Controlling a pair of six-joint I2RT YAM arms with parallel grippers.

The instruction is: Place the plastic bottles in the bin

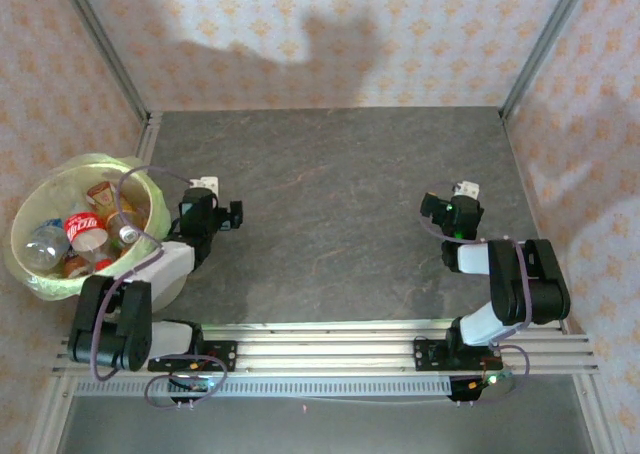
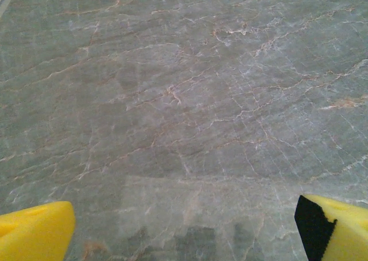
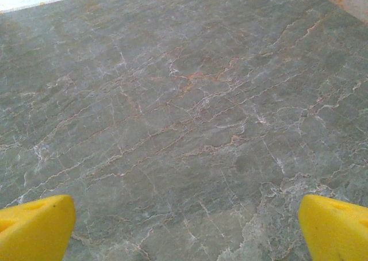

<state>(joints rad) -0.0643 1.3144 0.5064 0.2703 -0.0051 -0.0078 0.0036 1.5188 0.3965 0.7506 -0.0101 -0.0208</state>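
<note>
Bin (image 1: 25,274): round, pale, lined with a yellow-green bag; stands at the left side of the grey marbled table (image 1: 340,174), beside the left arm.
Plastic bottles (image 1: 85,236): heaped inside the bin, red and white labels visible, one clear bottle against the left wall.
Left gripper (image 1: 204,187): jaws spread wide, holding nothing; sits just right of the bin's rim, over the table and outside the bin. In its wrist view the left gripper (image 2: 184,229) shows yellow pads (image 2: 34,232) far apart with bare stone between them.
Right gripper (image 1: 465,190): jaws wide apart, empty; well apart from the bin, over the table's right half. Wrist view of the right gripper (image 3: 184,226): bare stone between the pads.
</note>
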